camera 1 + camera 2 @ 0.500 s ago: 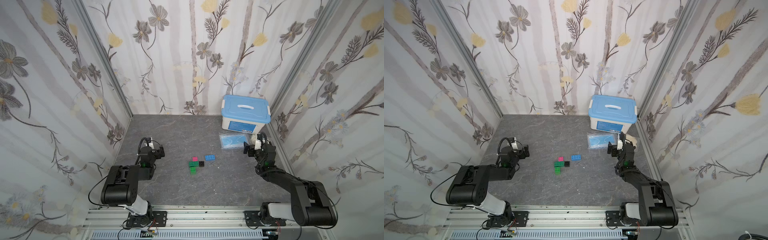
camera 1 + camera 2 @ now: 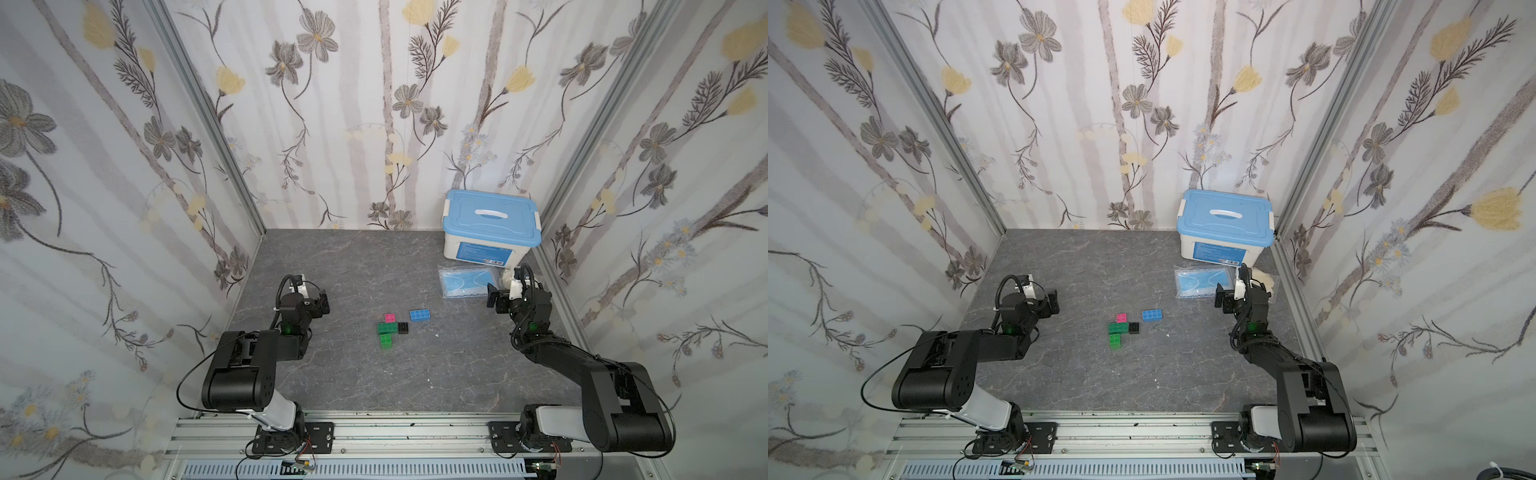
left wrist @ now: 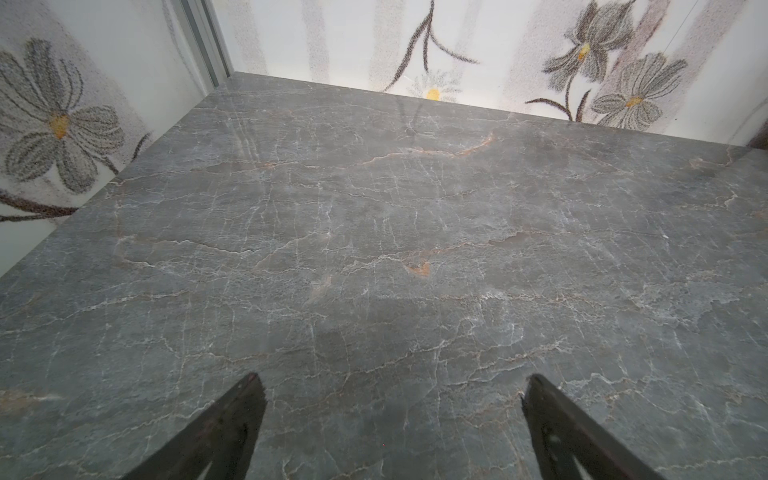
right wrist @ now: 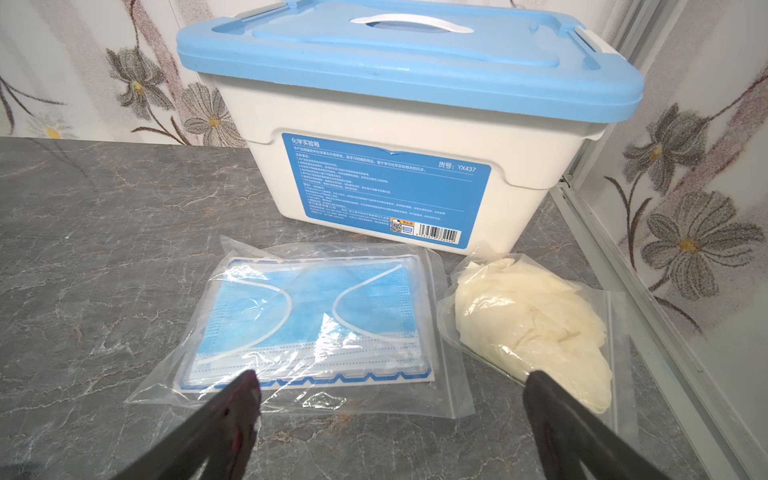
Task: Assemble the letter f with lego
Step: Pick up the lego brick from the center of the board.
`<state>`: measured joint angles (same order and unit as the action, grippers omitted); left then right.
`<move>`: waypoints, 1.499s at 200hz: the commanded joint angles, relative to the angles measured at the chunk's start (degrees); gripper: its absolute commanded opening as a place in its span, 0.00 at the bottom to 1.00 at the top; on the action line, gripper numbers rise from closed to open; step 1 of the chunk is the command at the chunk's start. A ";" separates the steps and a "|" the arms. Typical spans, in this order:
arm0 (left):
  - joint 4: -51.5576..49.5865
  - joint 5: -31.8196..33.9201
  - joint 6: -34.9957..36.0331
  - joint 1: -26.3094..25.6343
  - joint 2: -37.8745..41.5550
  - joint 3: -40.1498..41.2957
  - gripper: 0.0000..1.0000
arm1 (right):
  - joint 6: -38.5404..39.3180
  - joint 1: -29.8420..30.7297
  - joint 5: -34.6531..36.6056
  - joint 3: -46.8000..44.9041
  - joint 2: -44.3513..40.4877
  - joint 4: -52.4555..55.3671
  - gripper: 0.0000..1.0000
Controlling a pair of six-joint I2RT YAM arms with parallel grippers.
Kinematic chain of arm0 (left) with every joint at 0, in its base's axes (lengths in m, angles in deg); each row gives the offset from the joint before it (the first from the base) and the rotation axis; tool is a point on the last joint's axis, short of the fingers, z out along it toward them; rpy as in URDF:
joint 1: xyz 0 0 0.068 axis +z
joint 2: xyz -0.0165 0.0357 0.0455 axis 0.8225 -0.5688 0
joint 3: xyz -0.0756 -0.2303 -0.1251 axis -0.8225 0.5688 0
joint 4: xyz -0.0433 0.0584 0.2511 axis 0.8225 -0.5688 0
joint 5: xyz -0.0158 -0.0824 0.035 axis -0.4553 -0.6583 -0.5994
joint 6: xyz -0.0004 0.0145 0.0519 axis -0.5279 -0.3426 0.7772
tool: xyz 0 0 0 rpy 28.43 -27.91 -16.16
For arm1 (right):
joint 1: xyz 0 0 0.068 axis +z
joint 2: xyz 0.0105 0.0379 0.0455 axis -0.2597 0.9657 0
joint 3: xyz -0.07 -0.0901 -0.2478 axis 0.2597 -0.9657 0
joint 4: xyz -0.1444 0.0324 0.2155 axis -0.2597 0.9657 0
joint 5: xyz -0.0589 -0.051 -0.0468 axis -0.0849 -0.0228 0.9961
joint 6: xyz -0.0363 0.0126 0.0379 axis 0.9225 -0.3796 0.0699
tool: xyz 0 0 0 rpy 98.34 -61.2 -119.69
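– Where is the lego?

– In both top views I see the lego (image 2: 1119, 328) on the grey worktop (image 2: 353, 386), a little below the middle of the frame. A dark green brick (image 2: 386, 328) touches a black brick (image 2: 403, 328) on its right. A lighter green brick (image 2: 385, 341) sits against its lower edge and a pink brick (image 2: 390, 318) against its upper edge. The blue brick (image 2: 419, 314) lies apart, up and to the right. Whether any of them are pressed together I cannot tell.

– And the pincers?

– My left pincer (image 3: 390, 380) is spread wide and empty over bare worktop, left of the bricks. My right pincer (image 4: 390, 376) is spread too, holding nothing, at the right of the frame by the lower right corner of a packet of blue masks (image 4: 307, 320). A bag of pale gloves (image 4: 528, 324) lies just beside that packet, and the blue-lidded white box (image 4: 399, 137) stands behind both. Each pincer is well apart from the bricks.
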<state>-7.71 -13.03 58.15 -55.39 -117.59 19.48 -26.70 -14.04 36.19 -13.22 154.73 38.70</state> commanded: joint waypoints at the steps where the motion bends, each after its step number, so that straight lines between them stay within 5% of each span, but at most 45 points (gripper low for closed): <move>1: 0.64 -0.35 0.95 0.05 0.08 -0.39 1.00 | 0.42 -0.04 -0.02 0.36 -0.15 -1.74 0.99; 63: 0.54 -0.25 0.98 0.05 0.04 -0.41 1.00 | 0.49 0.07 0.17 0.57 -0.13 -1.38 0.99; 79: 0.12 0.62 1.49 -0.45 0.95 -0.34 1.00 | -0.36 3.07 12.65 2.26 -2.69 3.32 0.99; 88: -4.49 1.88 2.26 -1.41 3.21 -1.75 1.00 | -1.18 5.56 21.95 8.08 -3.83 15.79 0.99; 105: -26.12 8.78 1.73 -4.18 7.79 -10.02 1.00 | -5.43 6.45 26.00 24.44 -0.18 43.55 1.00; 128: -45.92 11.75 -3.95 -7.08 12.10 -17.95 1.00 | -9.07 13.09 30.39 32.62 0.55 52.45 0.99; 160: -62.52 7.59 -22.29 -12.47 20.94 -21.44 1.00 | -15.66 22.07 25.68 40.68 4.85 65.89 1.00; 176: -71.12 -1.47 -29.40 -14.57 20.03 -24.54 1.00 | -17.06 26.59 22.58 40.54 8.97 67.00 0.99; 188: -78.04 -0.23 -32.11 -17.84 18.05 -27.22 1.00 | -18.59 28.81 18.61 39.71 11.48 66.45 0.99; 240: -80.61 -3.54 -36.54 -20.95 19.39 -24.47 1.00 | -20.41 33.47 8.83 42.63 22.31 64.82 0.99; 300: -81.50 -9.76 -37.42 -20.86 11.72 -28.26 1.00 | -19.36 34.43 2.40 52.03 31.71 66.76 0.99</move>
<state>-88.59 -18.54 22.13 -76.33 -103.54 -7.27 -45.78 20.10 41.91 36.24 184.02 104.18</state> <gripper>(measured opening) 0.997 0.994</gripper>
